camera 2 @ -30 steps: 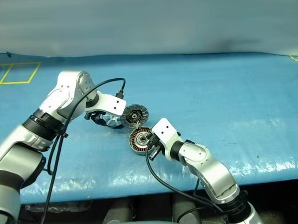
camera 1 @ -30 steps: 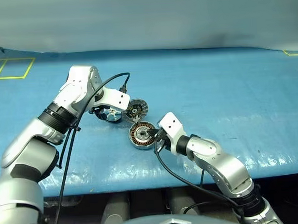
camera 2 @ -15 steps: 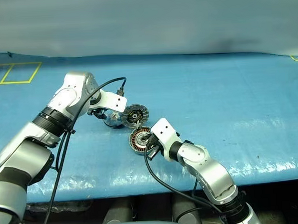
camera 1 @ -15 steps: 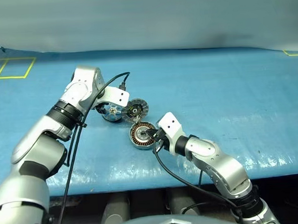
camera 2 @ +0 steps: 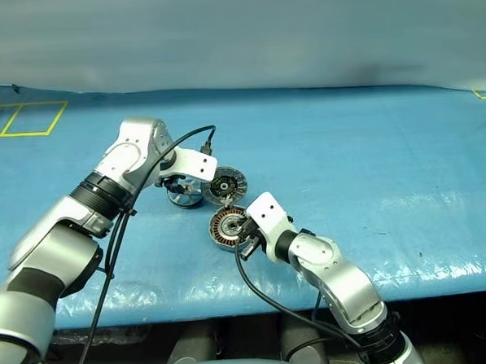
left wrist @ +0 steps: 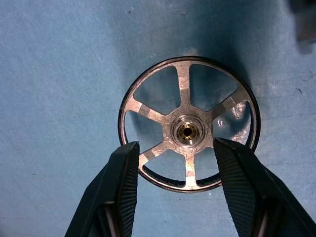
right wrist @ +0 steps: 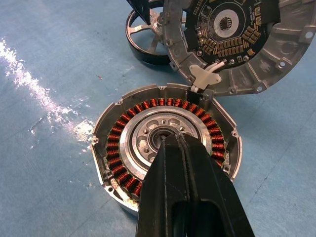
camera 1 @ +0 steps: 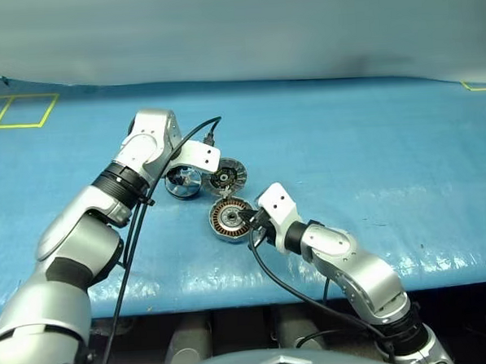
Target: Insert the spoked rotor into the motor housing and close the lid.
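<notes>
The spoked rotor, a shiny silver wheel, lies flat on the blue table just left of the lid. My left gripper hangs pointing down over it, open, one finger near the rim and the other beside the hub. The lid stands tilted open, its dark inner face showing, joined to the far rim of the motor housing. The housing's copper windings face up. My right gripper is shut with nothing in it, its tip resting at the housing's pale hub.
A blue tarp covers the table, with its front edge close below the housing. Yellow tape squares mark the far left corner. A black cable loops off my left wrist, and another trails from the right wrist.
My left arm has swung right and a little lower, bringing its open gripper over the rotor and nearer the lid. The lid has shifted slightly right; the rotor, housing and right gripper have stayed about put.
</notes>
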You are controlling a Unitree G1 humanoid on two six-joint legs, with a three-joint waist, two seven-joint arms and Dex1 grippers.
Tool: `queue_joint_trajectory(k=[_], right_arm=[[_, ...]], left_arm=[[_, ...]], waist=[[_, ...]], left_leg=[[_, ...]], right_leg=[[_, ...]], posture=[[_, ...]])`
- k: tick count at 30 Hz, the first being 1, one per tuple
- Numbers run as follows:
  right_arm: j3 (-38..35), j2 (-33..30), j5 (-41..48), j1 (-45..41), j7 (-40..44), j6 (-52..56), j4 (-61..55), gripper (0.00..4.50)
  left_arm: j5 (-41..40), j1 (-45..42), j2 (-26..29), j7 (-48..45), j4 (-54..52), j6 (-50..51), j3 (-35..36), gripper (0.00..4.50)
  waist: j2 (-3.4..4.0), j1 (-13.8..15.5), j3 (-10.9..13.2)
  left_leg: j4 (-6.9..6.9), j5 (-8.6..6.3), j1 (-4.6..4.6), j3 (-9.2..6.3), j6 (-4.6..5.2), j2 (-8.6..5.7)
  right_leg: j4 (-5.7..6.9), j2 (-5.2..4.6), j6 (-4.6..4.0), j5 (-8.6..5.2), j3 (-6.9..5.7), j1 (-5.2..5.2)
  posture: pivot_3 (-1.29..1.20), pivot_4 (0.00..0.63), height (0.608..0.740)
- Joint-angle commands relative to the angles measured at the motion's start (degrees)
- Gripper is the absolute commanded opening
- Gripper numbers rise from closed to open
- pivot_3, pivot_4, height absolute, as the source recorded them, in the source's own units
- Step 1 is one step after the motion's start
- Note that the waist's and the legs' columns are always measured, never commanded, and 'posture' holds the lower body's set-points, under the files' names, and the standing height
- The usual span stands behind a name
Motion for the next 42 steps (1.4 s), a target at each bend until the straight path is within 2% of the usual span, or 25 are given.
queue_joint_trajectory(k=[1, 11, 28, 32, 38, 42], right_arm=[[0.2, 0.4, -0.1, -0.1, -0.1, -1.5, -1.3, 0.00], [0.2, 0.5, -0.1, -0.1, -0.2, -1.7, -1.1, 0.00], [0.0, 0.5, -0.1, 0.2, -0.5, -1.7, -1.6, 0.00], [0.0, 0.5, -0.1, 0.2, -0.6, -1.8, -1.6, 0.00], [0.1, 0.6, -0.1, 0.1, -0.6, -1.9, -1.6, 0.00], [0.1, 0.8, -0.1, -0.3, -0.6, -1.9, -1.7, 0.00]], left_arm=[[0.3, -1.8, -0.1, -0.6, -0.1, 0.3, 0.8, 2.57], [0.0, -0.2, 0.0, -1.7, -0.1, 0.9, 0.6, 2.57], [-0.9, 1.2, -1.6, 2.1, 3.2, 1.2, 1.3, 2.57], [-1.1, 1.2, -1.5, 2.2, 3.0, 1.1, 1.4, 1.35], [-1.2, 1.2, -1.4, 3.4, 3.2, 0.9, 1.4, 1.27], [-1.4, 1.5, 1.4, 2.2, 1.1, -0.6, 1.6, 1.27]], waist=[[0.00, 0.0, 0.0], [0.00, 0.0, 0.0], [0.00, 0.0, 0.0], [0.00, -0.1, 0.0], [0.00, 0.0, 0.0], [0.00, -0.2, 0.0]], left_leg=[[0.01, 0.00, 0.00, 0.00, 0.00, 0.00], [0.07, 0.00, 0.03, 0.00, 0.00, 0.00], [0.14, 0.04, 0.10, -0.01, 0.05, -0.01], [0.14, 0.04, 0.11, -0.01, 0.05, -0.01], [0.15, 0.04, 0.11, -0.01, 0.05, -0.01], [0.15, 0.04, 0.11, -0.01, 0.05, -0.01]], right_leg=[[0.01, 0.00, 0.00, 0.00, 0.00, 0.00], [0.17, 0.00, -0.02, -0.02, 0.01, -0.02], [0.41, 0.00, -0.10, -0.07, 0.01, -0.04], [0.42, 0.00, -0.10, -0.07, 0.01, -0.03], [0.42, 0.00, -0.10, -0.07, 0.01, -0.02], [0.42, 0.00, -0.10, -0.07, 0.01, -0.03]], posture=[[0.00, 0.150, 0.740], [0.00, 0.150, 0.740], [0.00, 0.150, 0.740], [0.00, 0.150, 0.740], [0.00, 0.150, 0.740], [0.00, 0.150, 0.740]])
